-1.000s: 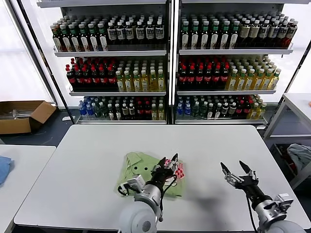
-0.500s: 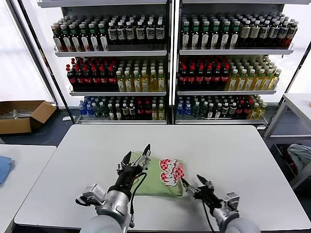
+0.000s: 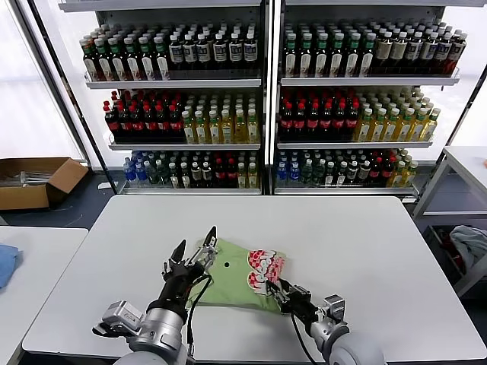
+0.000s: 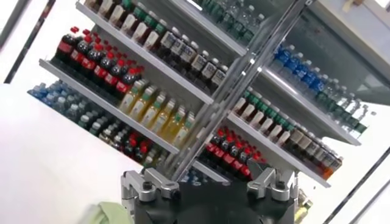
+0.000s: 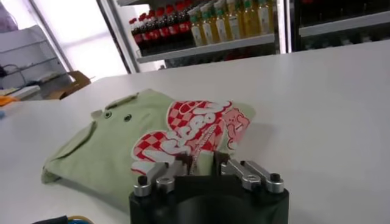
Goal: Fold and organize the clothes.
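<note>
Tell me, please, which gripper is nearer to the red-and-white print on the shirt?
The right. The right gripper sits at the shirt's near edge, just beside the print; the left gripper hovers, open, over the shirt's opposite side.

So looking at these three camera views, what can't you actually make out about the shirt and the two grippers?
- Right gripper: whether its fingertips pinch the polo shirt. Head view: too small; right wrist view: the gripper body hides the tips.
- Left gripper: open, above the shirt's left edge; exact height over the fabric unclear. Left wrist view looks at the shelves, showing only a sliver of green.
- Shirt's underside and inner folds: hidden by its top layer in all views.
- Bottle labels: too small.
</note>
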Available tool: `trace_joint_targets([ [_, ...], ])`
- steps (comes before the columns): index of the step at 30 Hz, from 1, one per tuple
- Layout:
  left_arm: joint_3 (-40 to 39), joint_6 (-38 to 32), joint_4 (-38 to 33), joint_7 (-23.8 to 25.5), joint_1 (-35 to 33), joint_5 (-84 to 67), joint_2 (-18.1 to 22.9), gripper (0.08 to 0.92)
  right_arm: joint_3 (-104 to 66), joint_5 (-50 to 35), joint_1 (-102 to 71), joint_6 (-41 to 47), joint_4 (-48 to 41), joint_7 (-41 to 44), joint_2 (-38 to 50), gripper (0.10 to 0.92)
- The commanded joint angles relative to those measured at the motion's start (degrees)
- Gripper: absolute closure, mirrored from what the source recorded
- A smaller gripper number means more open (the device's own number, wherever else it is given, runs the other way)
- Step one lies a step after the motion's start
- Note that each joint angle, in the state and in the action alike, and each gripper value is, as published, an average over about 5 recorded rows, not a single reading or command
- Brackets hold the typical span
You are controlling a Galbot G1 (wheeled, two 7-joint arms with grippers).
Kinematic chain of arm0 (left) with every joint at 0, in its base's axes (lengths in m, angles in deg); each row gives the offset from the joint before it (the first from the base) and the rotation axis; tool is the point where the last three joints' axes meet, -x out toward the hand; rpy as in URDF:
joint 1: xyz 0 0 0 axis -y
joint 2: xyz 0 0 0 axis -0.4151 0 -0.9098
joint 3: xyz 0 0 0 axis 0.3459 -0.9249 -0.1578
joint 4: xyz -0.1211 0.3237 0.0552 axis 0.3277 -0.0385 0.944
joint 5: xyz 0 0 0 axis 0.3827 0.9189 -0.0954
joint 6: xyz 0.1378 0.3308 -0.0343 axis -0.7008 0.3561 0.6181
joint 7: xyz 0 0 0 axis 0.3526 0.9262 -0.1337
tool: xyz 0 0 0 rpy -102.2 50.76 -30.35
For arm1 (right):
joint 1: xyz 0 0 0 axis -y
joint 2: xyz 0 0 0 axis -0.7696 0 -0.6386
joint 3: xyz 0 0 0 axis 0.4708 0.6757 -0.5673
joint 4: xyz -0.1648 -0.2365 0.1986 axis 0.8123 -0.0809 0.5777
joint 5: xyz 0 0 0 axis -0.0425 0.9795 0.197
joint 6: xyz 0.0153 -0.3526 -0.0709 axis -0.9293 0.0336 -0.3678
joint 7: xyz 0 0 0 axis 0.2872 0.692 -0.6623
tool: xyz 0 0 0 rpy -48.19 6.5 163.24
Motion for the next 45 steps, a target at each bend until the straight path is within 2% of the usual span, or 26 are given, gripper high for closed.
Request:
trace_joint_targets([
  [1,1.00,-0.40,-0.56,0.10,-1.12,0.17,0.04,0.177,-2.57,7.39,-1.52,1.36,1.99,5.77,5.65,0.737],
  [5,0.72,-0.36,-0.06,0.07,-0.77,0.16,0.16,0.177,-6.54,8.33,-2.24,0.65,1.77,7.98,10.28,0.856],
  [8,0.46,-0.29,0.27,0.04,-0.48,0.16,0.29,0.177,-9.59,7.23,-2.49,-0.33,0.57,8.69,13.41,0.910],
  [15,0.08,-0.16,0.68,-0.09,-0.28,-0.02,0.58,0.177,-13.76,4.87,-3.31,-3.98,-2.91,7.46,15.26,0.916],
  [21,0.12,-0.03,0.61,-0.32,-0.44,-0.09,0.52,0.177,-14.92,4.60,-4.32,-5.98,-0.30,6.41,13.99,0.896],
  [29,0.05,0.46,0.36,-0.10,-0.34,0.85,1.24,0.177,-9.65,4.91,-3.88,-10.71,6.16,2.34,7.73,0.695],
  [34,-0.12,0.38,0.28,0.05,-1.12,1.90,1.21,0.177,-3.04,9.11,-1.13,-9.63,-0.18,0.26,3.30,0.548],
  [38,0.40,0.11,-0.38,0.15,-1.97,1.89,0.93,0.177,-2.51,9.10,-1.75,-8.53,-5.17,-2.07,2.48,0.435],
  [45,0.17,-0.04,1.02,0.17,-0.89,2.12,1.88,0.177,-3.43,6.48,-3.76,-8.96,-3.74,-3.88,3.02,0.246],
])
